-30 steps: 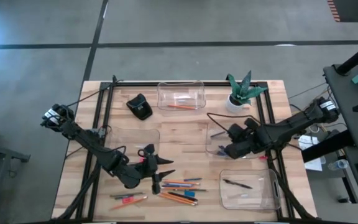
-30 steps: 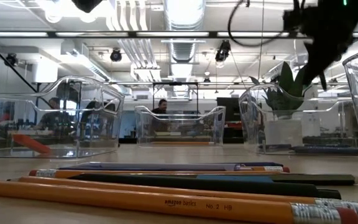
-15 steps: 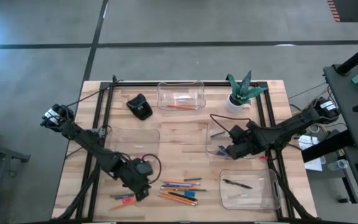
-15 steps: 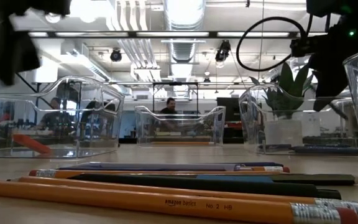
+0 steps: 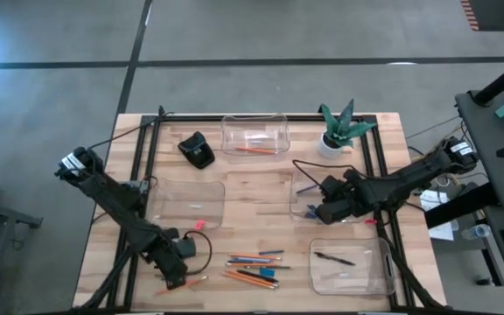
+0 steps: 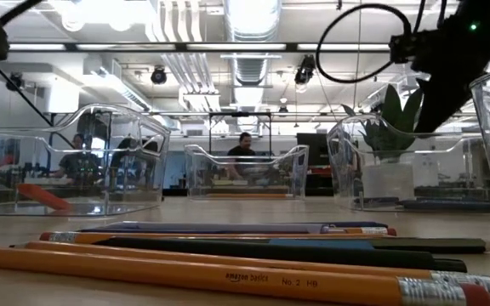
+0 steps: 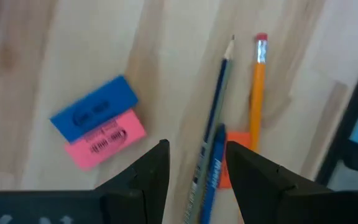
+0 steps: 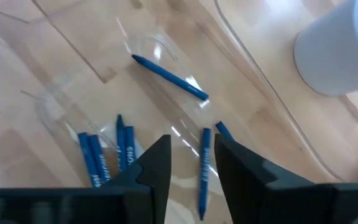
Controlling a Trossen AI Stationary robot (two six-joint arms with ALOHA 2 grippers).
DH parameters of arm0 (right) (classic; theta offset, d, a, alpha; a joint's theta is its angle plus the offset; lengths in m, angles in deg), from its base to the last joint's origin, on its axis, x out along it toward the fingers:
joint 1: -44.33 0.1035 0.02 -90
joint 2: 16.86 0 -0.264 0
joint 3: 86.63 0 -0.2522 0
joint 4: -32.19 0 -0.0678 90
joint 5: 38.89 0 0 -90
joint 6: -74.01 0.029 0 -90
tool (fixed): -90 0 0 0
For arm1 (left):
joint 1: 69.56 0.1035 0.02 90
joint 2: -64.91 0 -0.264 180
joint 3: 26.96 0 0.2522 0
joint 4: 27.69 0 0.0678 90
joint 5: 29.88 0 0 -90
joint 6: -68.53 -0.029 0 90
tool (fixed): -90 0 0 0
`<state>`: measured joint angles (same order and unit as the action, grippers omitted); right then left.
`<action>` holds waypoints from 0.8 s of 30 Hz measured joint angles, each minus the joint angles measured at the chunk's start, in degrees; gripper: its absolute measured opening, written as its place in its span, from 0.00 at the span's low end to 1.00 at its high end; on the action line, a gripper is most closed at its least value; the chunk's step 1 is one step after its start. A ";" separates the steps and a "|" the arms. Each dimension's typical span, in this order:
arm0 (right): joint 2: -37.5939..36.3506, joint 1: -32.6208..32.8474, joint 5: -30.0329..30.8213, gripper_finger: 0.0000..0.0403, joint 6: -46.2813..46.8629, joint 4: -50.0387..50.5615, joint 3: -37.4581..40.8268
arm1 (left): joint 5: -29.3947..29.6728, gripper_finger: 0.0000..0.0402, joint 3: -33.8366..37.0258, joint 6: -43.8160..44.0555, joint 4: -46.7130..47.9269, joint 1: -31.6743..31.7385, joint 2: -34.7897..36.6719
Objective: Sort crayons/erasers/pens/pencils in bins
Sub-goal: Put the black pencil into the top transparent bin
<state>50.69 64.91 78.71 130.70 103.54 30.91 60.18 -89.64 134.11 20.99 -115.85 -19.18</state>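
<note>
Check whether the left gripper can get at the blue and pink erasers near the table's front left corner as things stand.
Probably yes. The left gripper is open above bare wood, with the blue eraser and pink eraser lying side by side just ahead, uncovered. A blue pencil lies between its fingers, nearer than they are.

Floor point(image 5: 234, 35): we are seeing grey concrete crossed by dark lines.
Ceiling point(image 6: 245, 34): we are looking at exposed ducts and glowing strip lights.
People point(image 6: 243, 153): we are noticing some sitting far back.
Desk point(image 5: 497, 131): it is standing beside the table.
</note>
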 joint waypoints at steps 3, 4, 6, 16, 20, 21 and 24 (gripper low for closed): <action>0.00 0.00 0.00 0.30 -1.19 -0.01 -1.56 | 3.83 0.35 0.00 -2.43 -1.02 -1.51 0.00; 0.00 0.00 0.00 0.30 -1.28 -0.01 -2.07 | 4.84 0.35 0.00 -3.12 -1.23 -1.88 0.00; 0.00 0.00 0.00 0.30 -1.72 -0.02 -2.99 | 6.91 0.35 0.00 -3.65 -1.93 -2.45 0.00; 0.02 0.00 0.98 0.31 -2.92 -0.01 -5.33 | 9.56 0.35 0.93 -4.88 -11.68 -3.37 -4.28; 0.02 0.00 0.98 0.31 -3.33 0.02 -5.53 | 7.98 0.35 0.69 -7.77 -11.82 -3.55 -8.01; 0.04 0.00 0.98 0.31 -3.35 0.01 -5.60 | 7.95 0.35 0.54 -7.89 -11.98 -3.55 -8.73; 0.04 0.00 0.98 0.31 -3.31 0.05 -6.07 | 8.00 0.35 0.15 -7.90 -11.80 -3.59 -10.55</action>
<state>50.74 64.91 79.69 127.39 103.59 24.83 68.18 -89.49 126.21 9.19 -119.45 -29.73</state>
